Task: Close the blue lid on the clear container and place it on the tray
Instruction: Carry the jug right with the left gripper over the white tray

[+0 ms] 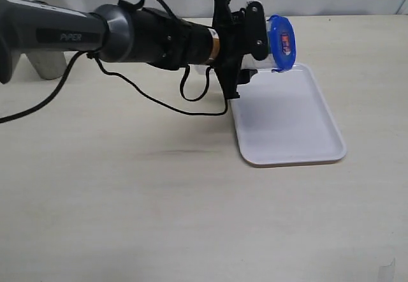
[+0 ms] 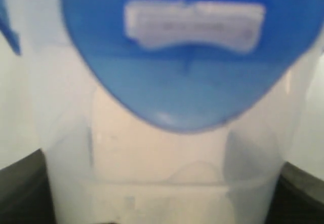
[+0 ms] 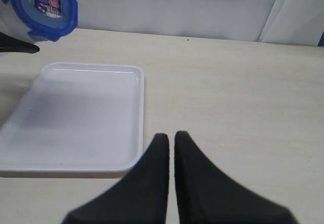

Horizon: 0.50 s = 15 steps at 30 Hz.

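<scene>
Bench (image 1: pixel 127 218): pale, matte, and the largest surface. It carries the tray to the right of centre.
Left arm (image 1: pixel 115 33): dark, reaches in from the bench's left edge and is stretched level toward the tray's far left corner.
Tray (image 1: pixel 293 162): white, low-rimmed, lies flat and has nothing on it. A soft shadow falls across its far half.
Grey object (image 1: pixel 50 68): at the bench's far left edge, mostly hidden behind the arm, so what it is cannot be told.
Clear container (image 2: pixel 162 183): held in the air on its side, at the tray's far left corner. It is not yet resting on the tray.
Blue lid (image 1: pixel 281 43): seated over the container's mouth, sticker face turned toward the bench's right edge. Whether its tabs are snapped down cannot be told.
Left jaws: spread wide and clamped around the container's body, one each side.
Right jaws: clenched together and empty, held up well away from the tray.
Cable (image 1: pixel 146 97): a black loop sagging from the arm to the bench left of the tray.
Risk, lid: if the tabs are not locked, tilting the container upright may let the lid fall off.
Risk, placement: let go while sideways, the tapered container would likely roll over the low rim.
Risk, grip: smooth plastic may slip or twist as the wrist turns.
Risk, tray: a low approach could catch the rim and push the light tray along the bench.
</scene>
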Each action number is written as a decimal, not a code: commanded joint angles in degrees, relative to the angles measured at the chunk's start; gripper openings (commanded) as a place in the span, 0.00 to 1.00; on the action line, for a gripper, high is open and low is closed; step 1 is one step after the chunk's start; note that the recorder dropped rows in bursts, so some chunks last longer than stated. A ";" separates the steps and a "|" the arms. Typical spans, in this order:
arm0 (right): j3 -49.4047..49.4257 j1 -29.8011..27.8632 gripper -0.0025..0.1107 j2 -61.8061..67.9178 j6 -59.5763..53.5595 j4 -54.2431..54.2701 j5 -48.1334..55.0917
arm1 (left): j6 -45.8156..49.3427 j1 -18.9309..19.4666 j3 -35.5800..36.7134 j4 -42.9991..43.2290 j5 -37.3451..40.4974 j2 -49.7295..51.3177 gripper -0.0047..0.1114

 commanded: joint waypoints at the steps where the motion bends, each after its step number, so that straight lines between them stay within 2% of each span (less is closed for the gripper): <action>1: 0.13 -0.35 0.06 -0.30 -0.20 -0.33 -0.20 | 4.21 -4.18 -1.49 9.24 15.28 -0.72 0.04; 4: 0.13 -0.35 0.06 -0.30 -0.20 -0.33 -0.20 | 15.92 -5.93 -1.49 9.24 22.56 -0.72 0.04; 8: 0.13 -0.35 0.06 -0.30 -0.20 -0.33 -0.20 | 24.13 -7.27 -1.49 9.24 28.31 -0.72 0.04; 13: 0.13 -0.35 0.06 -0.30 -0.20 -0.33 -0.20 | 31.41 -7.73 -1.49 9.24 30.83 -0.72 0.04; 15: 0.13 -0.35 0.06 -0.30 -0.20 -0.33 -0.20 | 37.40 -7.73 -1.49 9.24 30.83 -0.72 0.04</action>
